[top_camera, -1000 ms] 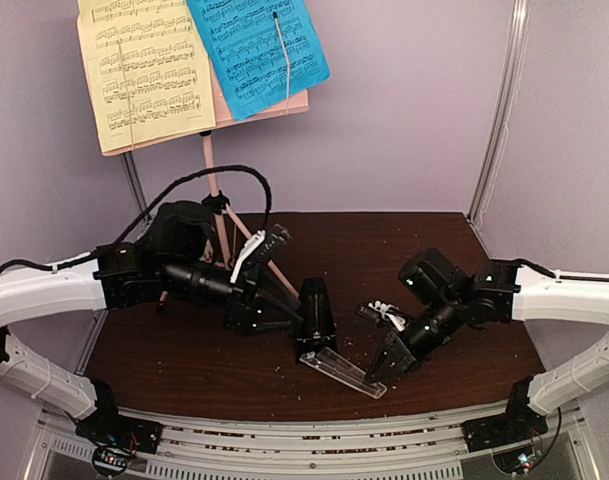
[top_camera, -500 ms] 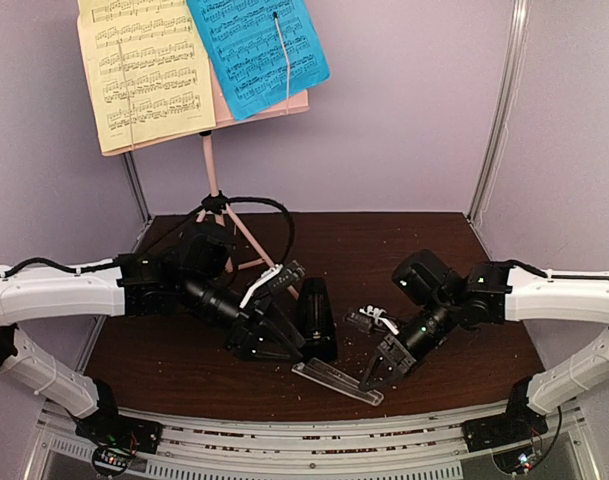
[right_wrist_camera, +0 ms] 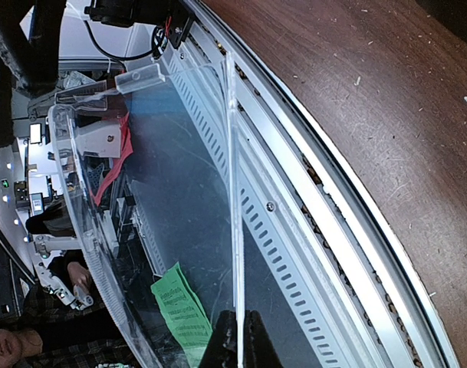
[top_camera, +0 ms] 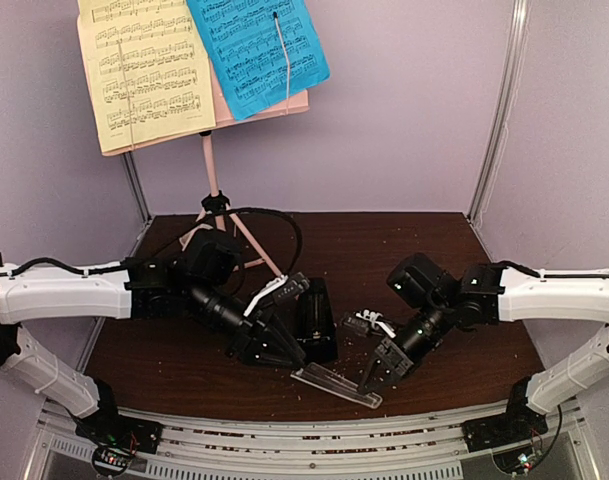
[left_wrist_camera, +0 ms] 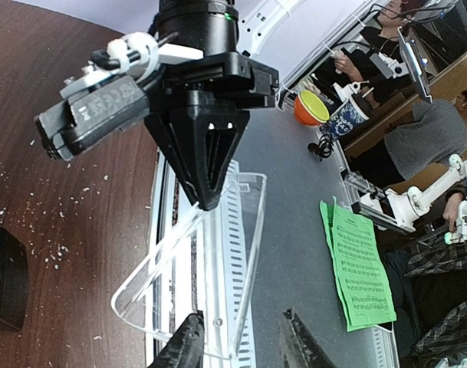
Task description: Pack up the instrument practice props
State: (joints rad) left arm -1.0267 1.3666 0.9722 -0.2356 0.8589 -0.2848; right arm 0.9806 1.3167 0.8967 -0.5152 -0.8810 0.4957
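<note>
The pink music stand (top_camera: pixel 211 165) stands at the back left on tripod legs and carries the yellow pages (top_camera: pixel 144 70) and the blue page (top_camera: pixel 256 50). The black pyramid metronome (top_camera: pixel 316 320) stands mid-table; it also shows at the left edge of the left wrist view (left_wrist_camera: pixel 3 276). Its clear cover (top_camera: pixel 336 384) lies tilted by the front edge. My right gripper (top_camera: pixel 372 375) is shut on one wall of the cover (right_wrist_camera: pixel 235 230). My left gripper (top_camera: pixel 289 355) is open, and the cover's other end (left_wrist_camera: pixel 210 307) sits between its fingers (left_wrist_camera: pixel 185 346).
A slotted metal rail (top_camera: pixel 314 435) runs along the table's front edge. White crumbs are scattered over the brown tabletop (top_camera: pixel 384 250). The left arm's black cable (top_camera: pixel 279 218) loops near the stand's legs. Green sheets (left_wrist_camera: pixel 360 268) lie beyond the table.
My left gripper has moved a little forward to the cover's left end. My right gripper has shifted a little left with the cover.
</note>
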